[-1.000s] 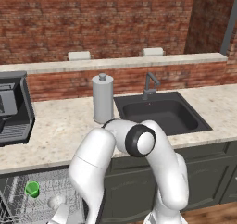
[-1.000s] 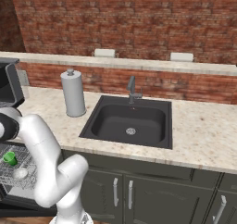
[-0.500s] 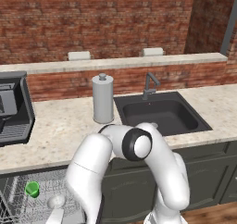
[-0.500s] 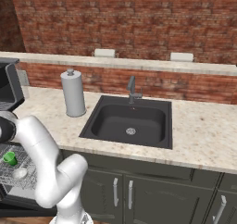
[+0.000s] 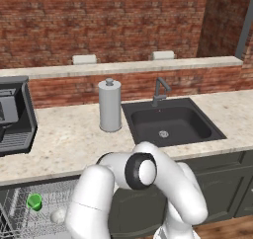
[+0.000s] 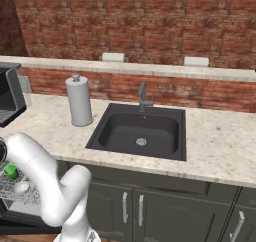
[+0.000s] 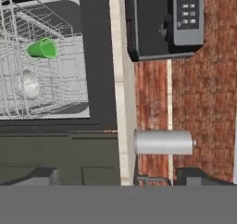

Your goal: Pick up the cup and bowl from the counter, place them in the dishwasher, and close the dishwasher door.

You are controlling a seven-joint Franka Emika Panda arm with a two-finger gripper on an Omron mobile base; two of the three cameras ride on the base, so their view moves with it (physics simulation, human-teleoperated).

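Canister (image 5: 109,105) and coffee machine (image 5: 14,115) on counter (image 5: 69,134)

The white arm (image 5: 143,183) folds low over the base, its claw spread wide.

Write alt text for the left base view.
A white robot arm bends down in front of a beige speckled stone counter, beside a white wire dishwasher rack holding a small green plastic cup and a pale glossy bowl.
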